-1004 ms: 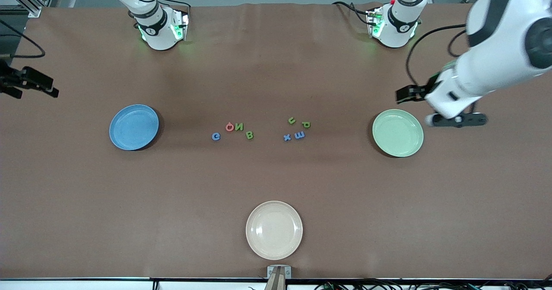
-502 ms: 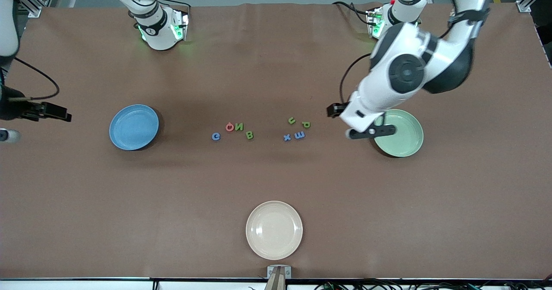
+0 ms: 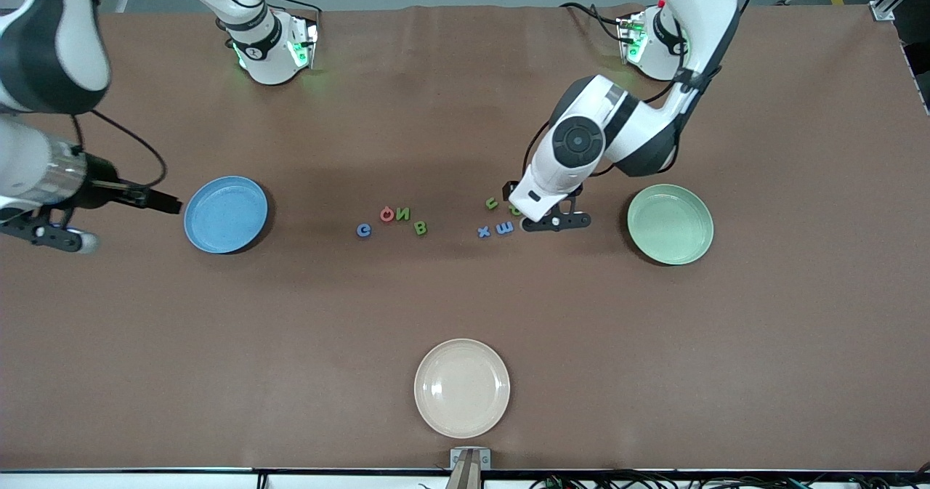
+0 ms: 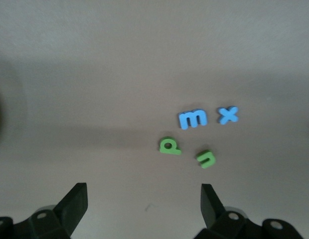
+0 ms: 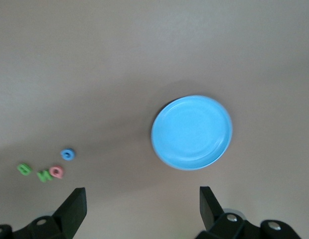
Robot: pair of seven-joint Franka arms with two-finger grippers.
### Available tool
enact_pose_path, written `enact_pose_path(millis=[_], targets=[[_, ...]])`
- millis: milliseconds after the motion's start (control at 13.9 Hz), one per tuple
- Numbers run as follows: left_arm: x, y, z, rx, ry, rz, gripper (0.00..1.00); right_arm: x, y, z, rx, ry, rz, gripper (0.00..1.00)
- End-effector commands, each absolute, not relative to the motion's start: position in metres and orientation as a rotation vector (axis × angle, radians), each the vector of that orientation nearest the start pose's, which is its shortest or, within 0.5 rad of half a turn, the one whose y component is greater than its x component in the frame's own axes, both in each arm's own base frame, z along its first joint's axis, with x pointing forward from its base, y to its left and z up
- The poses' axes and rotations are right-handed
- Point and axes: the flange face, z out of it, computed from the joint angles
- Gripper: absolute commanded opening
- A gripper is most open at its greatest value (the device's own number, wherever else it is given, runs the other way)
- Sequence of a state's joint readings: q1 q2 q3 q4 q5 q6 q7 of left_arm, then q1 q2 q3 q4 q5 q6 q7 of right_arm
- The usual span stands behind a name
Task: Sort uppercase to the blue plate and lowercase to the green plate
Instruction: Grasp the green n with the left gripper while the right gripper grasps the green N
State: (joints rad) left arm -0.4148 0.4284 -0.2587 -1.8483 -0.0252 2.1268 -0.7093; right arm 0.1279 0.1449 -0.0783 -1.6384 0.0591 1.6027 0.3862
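- The brown table (image 3: 465, 300) fills nearly everything I can see, its cloth-like top matte and faintly creased; a grey floor strip runs along the robots' edge and cables hang at the edge nearest the front camera.
- Two white arms are out over it. The left gripper (image 3: 550, 221) hangs low over the lowercase letters, its fingers (image 4: 75, 201) spread wide with nothing between them. The right gripper (image 3: 51, 236) is up over the table's right-arm end, just outside the blue plate, jaws likewise wide apart and empty.
- Three plates, well apart: the blue plate (image 3: 226, 214) toward the right arm's end, sky-blue, round, shallow, raised rim, bare inside; the green plate (image 3: 670, 224) toward the left arm's end, pale mint, same shape, bare; a cream plate (image 3: 462, 387) nearest the front camera, midway along.
- Eight small foam letters lie flat on the table between the blue and green plates, in two clusters of four.
- Uppercase, nearer the blue plate: blue C (image 3: 363, 230), red ring-shaped O (image 3: 387, 214), green N (image 3: 403, 213), green B (image 3: 420, 228).
- Lowercase, nearer the green plate: blue m (image 3: 504, 227), blue x (image 3: 484, 232), green p (image 4: 169, 146), green hooked letter (image 3: 492, 203); the p is mostly hidden under the left gripper in the front view.
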Motion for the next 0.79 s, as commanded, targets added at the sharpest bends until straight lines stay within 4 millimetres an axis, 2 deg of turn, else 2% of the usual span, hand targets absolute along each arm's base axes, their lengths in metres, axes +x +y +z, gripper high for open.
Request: enact_pose_path(millis=[0,215,359,502,717], targets=[[0.487,-0.391,0.264,-3.125,-0.054,0.215,1.00,0.572,0.085,0.511,-3.050,0.767,0.298,1.00],[0.481,-0.402,0.236,-3.168,-0.060,0.161,0.96,0.563,0.134,0.504,-2.985,1.099,0.280,1.00],[0.475,-0.408,0.225,-3.164,-0.039,0.173,0.89,0.558,0.153,0.496,-2.946,1.249,0.284,1.00],[0.472,-0.410,0.215,-3.167,-0.034,0.180,0.78,0.550,0.176,0.480,-2.903,1.372,0.265,1.00],[0.461,-0.413,0.194,-3.161,-0.001,0.180,0.73,0.530,0.222,0.451,-2.828,1.565,0.227,1.00]])
